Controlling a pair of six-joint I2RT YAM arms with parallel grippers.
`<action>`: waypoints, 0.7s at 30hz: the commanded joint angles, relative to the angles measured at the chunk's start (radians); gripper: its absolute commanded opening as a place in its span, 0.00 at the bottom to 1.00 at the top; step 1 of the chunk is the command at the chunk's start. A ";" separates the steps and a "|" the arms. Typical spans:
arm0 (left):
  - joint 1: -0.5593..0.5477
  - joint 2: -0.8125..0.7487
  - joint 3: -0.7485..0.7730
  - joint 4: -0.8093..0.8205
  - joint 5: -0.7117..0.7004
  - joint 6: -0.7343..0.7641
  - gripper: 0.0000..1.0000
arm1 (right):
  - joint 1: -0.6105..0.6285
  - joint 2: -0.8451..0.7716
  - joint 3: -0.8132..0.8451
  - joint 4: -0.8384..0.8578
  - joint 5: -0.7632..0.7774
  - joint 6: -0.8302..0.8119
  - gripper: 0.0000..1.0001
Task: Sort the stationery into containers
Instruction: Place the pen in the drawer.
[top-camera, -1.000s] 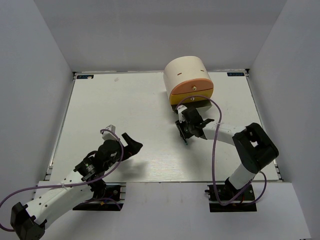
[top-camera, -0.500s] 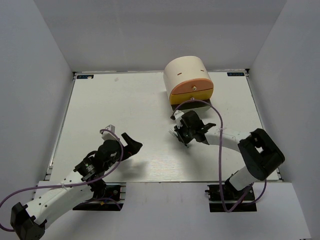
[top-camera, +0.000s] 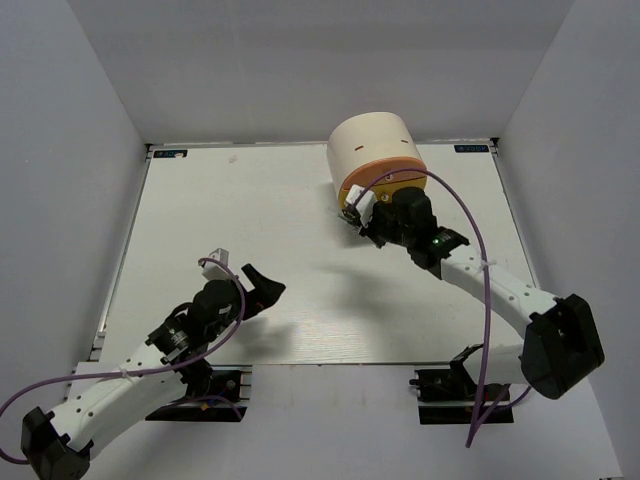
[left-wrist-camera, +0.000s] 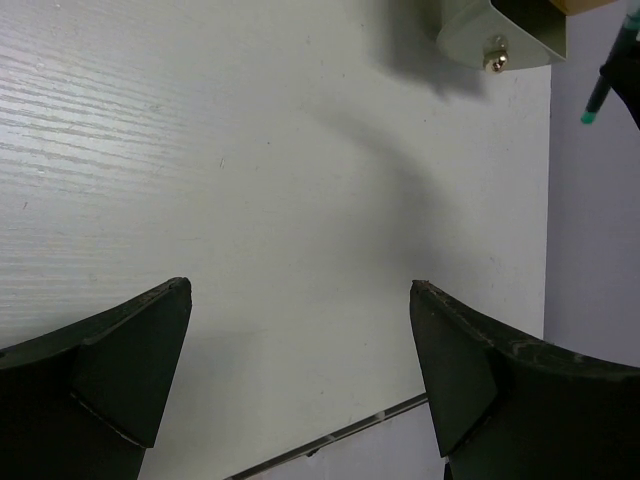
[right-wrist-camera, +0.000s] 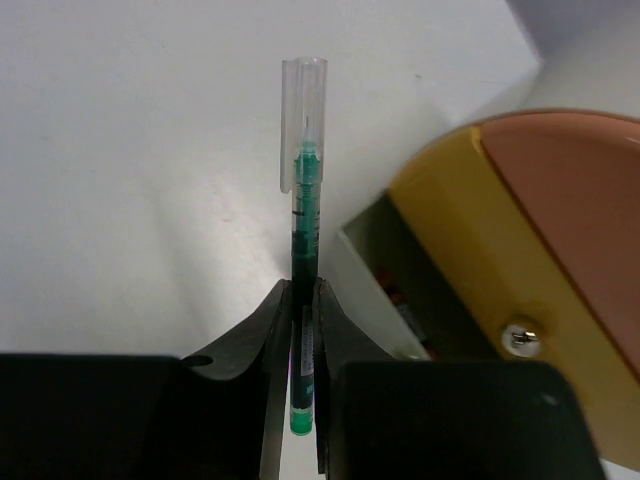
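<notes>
White desk (top-camera: 250, 200) underneath, the right gripper (right-wrist-camera: 303, 292) pinches the green pen (right-wrist-camera: 303, 215) by its tail beside the open pale-green drawer (left-wrist-camera: 475, 30), seemingly to drop it in; the left gripper (left-wrist-camera: 300, 290) gapes idle.

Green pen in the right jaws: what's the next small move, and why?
Probably shift the pen sideways over the open drawer. The right jaws pinch it, and it looks to sit beside the drawer's rim, over the table.

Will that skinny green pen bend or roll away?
Probably stiff: the green pen sticks straight out of the right end effector without drooping. It looks thin and round, so it may roll if dropped on the table. Gripped near one end, it could pivot.
</notes>
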 joint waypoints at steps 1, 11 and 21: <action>0.002 -0.030 -0.004 0.019 -0.001 -0.004 1.00 | -0.047 0.051 0.095 -0.051 0.080 -0.242 0.00; 0.002 -0.062 -0.033 0.020 -0.001 0.005 1.00 | -0.221 0.124 0.271 -0.321 -0.056 -0.700 0.00; 0.002 -0.089 -0.033 0.010 -0.010 0.005 1.00 | -0.285 0.265 0.434 -0.594 -0.241 -1.005 0.00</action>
